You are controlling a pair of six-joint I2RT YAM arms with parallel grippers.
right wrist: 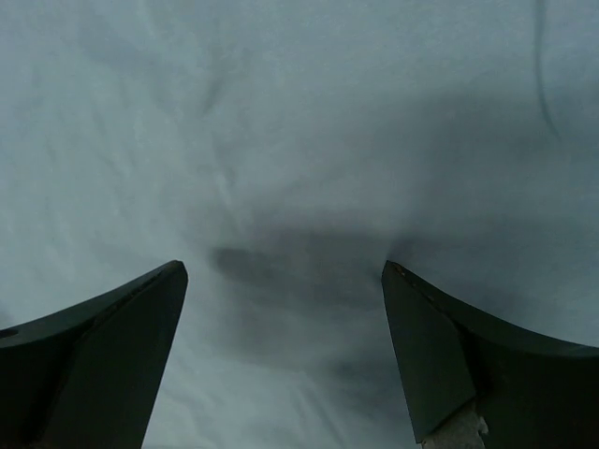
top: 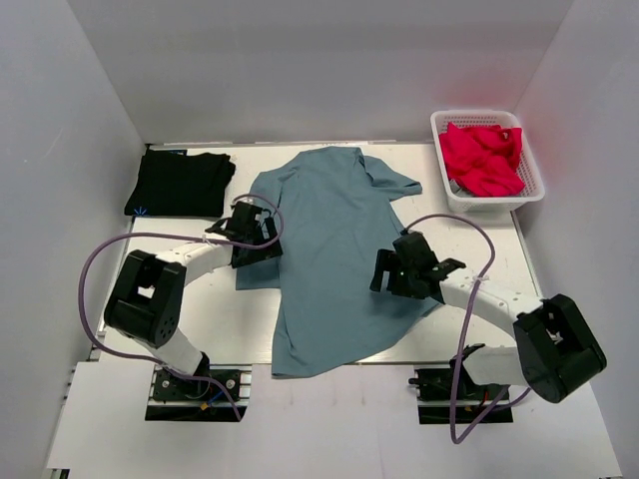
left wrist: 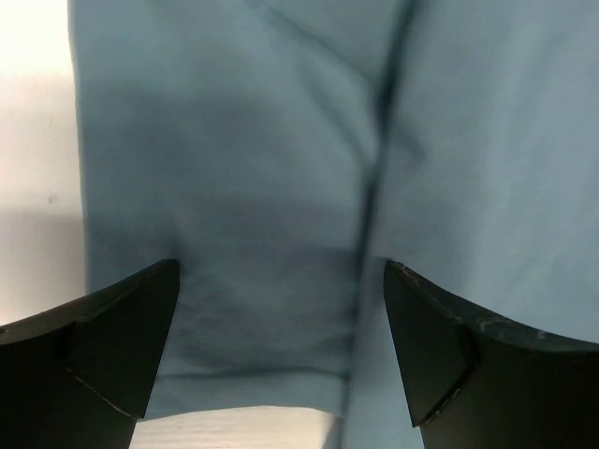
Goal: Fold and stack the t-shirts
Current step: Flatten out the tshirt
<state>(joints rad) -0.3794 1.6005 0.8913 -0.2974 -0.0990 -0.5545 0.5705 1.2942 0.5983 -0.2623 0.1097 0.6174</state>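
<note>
Blue shirt [top: 334,254] lies spread flat mid-table [top: 225,319], collar toward the far side, hem at the near edge. One sleeve fans out toward the far right. The other lies flat on the left side, under the left arm.

Left gripper [top: 258,238] is over the shirt's left edge. In the wrist view, left gripper [left wrist: 281,271] has its fingers [left wrist: 112,346] set wide apart with nothing between them. Below them are the sleeve [left wrist: 253,309] and its hem, and a dark fold line runs up the cloth to the right. Bare table [left wrist: 37,140] shows on the left.

Right gripper [top: 399,267] is over the shirt's right side, near that edge. In the wrist view, right gripper [right wrist: 281,271] is also spread wide and holds nothing. Lightly wrinkled blue cloth [right wrist: 299,140] fills the frame, and the fingers' shadow falls on it. I cannot tell whether the tips touch the cloth.

Black shirt [top: 182,185] lies folded at the far left, close beside the blue shirt's shoulder, with a small blue mark on its near-left corner.

White basket [top: 529,185] stands at the far right and holds red cloth [top: 484,155].
</note>
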